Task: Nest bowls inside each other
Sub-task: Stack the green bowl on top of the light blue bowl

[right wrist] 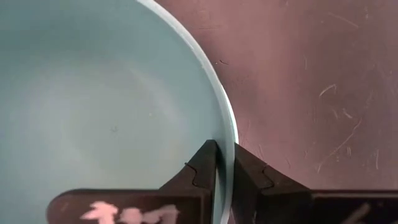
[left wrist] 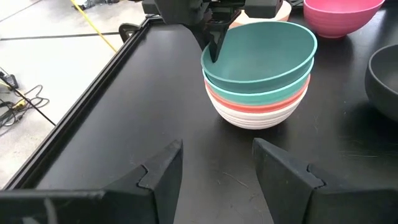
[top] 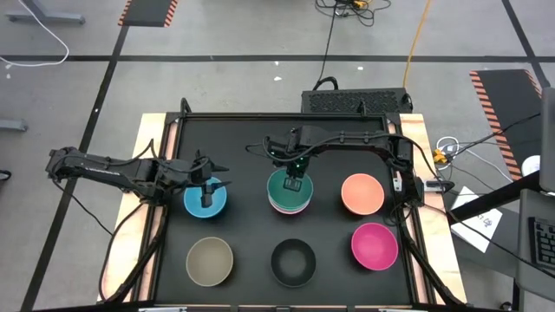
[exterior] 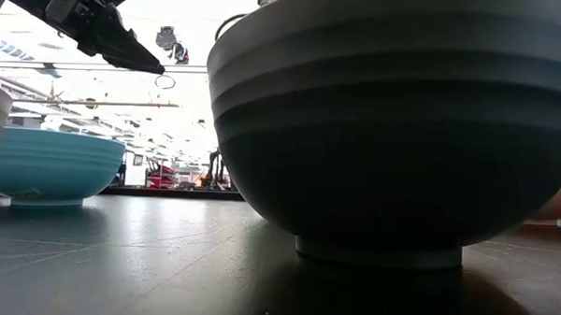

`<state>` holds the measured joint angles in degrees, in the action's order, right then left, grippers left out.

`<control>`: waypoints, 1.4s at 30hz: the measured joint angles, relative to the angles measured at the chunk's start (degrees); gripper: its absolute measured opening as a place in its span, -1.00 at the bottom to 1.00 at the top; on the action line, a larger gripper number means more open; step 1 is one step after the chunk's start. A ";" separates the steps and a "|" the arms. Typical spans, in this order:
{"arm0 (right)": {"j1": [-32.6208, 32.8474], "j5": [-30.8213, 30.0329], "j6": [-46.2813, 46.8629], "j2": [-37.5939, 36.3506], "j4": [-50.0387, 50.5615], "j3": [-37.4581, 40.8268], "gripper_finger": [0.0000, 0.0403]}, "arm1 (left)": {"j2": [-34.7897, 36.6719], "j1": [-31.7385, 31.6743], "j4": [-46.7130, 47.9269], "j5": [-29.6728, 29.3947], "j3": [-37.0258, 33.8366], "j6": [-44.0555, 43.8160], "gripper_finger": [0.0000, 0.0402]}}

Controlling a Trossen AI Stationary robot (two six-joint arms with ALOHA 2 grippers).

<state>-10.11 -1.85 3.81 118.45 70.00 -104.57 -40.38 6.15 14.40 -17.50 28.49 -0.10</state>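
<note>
- Dark-green bowl: its rim is pinched between the nearly closed fingers of the right gripper, one finger inside and one outside, apparently so it can be set squarely into the stack of pink and white bowls at the bench's middle.
- The left gripper is held partly open and empty, hovering above the blue bowl, seemingly waiting.
- Unnested on the bench are the orange bowl, magenta bowl, black bowl and tan bowl.
</note>
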 joint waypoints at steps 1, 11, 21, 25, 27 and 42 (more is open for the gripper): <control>0.00 0.04 0.00 0.00 0.02 0.00 -0.90 | 0.00 0.00 0.02 0.00 -0.02 0.00 -0.01; 0.11 0.55 -0.08 -2.06 0.22 0.09 -0.88 | 0.00 0.00 0.14 0.02 -0.02 -0.20 -0.01; 0.24 0.81 0.00 -3.34 -0.72 0.24 -0.53 | 0.00 0.00 0.23 0.57 -0.02 -0.44 -0.01; 0.37 0.66 0.00 -3.37 -1.34 0.20 -0.38 | 0.00 0.00 0.33 0.94 -0.02 -0.46 -0.01; 0.37 0.71 -0.01 -3.37 -1.52 0.17 -0.33 | 0.00 0.00 0.32 0.96 -0.02 -0.45 -0.01; 0.22 0.80 -0.69 -3.50 -2.13 0.07 -0.20 | 0.00 0.00 0.39 1.18 -0.02 -0.65 -0.01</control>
<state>-9.89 -1.04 3.12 114.96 67.87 -104.51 -40.38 6.15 14.79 -16.31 28.47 -0.74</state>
